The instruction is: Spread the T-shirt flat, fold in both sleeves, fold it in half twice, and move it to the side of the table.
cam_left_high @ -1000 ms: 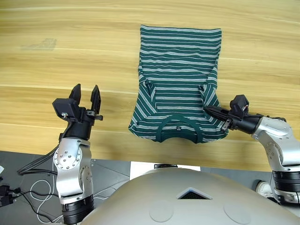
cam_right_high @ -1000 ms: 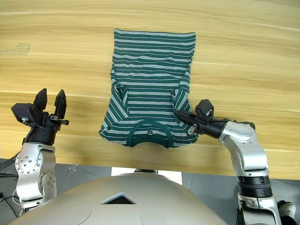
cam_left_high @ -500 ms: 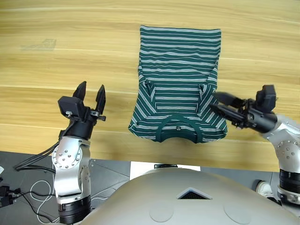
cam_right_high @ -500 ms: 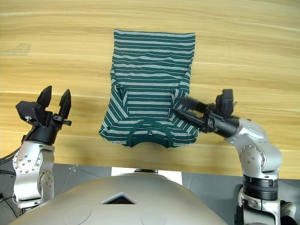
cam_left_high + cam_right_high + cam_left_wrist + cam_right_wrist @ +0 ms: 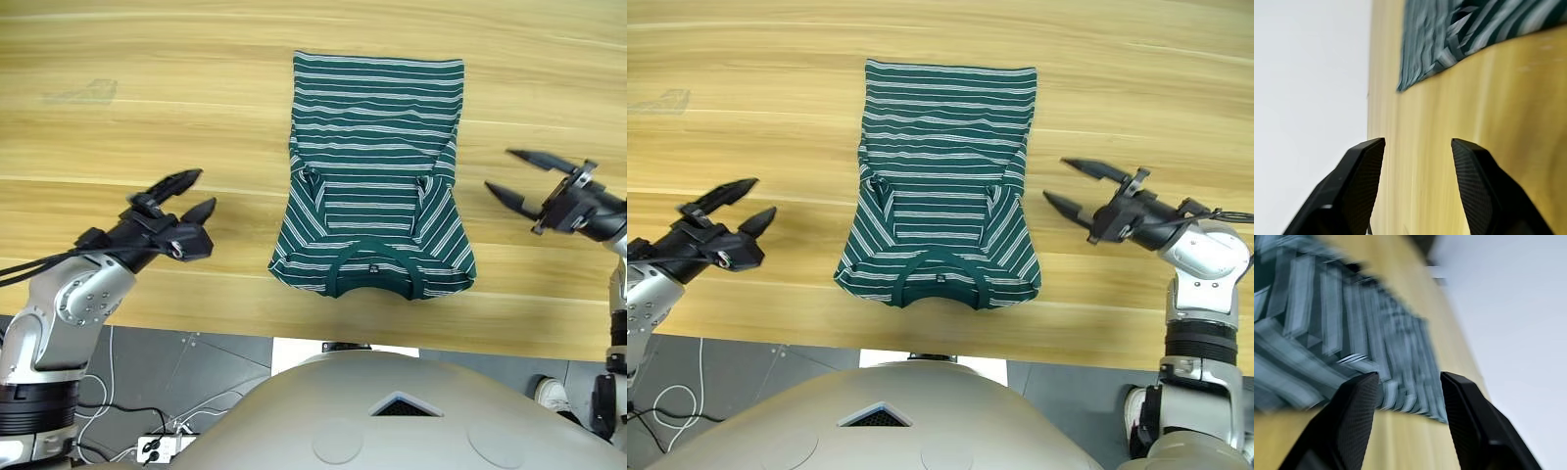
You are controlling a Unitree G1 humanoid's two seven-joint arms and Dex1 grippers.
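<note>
A green T-shirt with white stripes (image 5: 377,166) lies flat on the wooden table (image 5: 147,137), both sleeves folded in over the body and the collar toward the near edge. My left gripper (image 5: 194,192) hovers open to the left of the shirt, its tips pointing at the far half of the shirt's left side. My right gripper (image 5: 509,173) hovers open to the right of the shirt, clear of the cloth. The left wrist view shows the shirt (image 5: 1459,34) beyond my open fingers (image 5: 1364,181). The right wrist view shows the striped cloth (image 5: 1337,338) beyond open fingers (image 5: 1359,421).
Bare wood stretches wide on both sides of the shirt and behind it. The table's near edge (image 5: 245,328) runs just below the collar, with dark floor and cables (image 5: 127,431) beneath at the left.
My right gripper let go of the shirt's right side, opened and drew back to the right. My left arm turned its open gripper from upright to pointing at the shirt.
</note>
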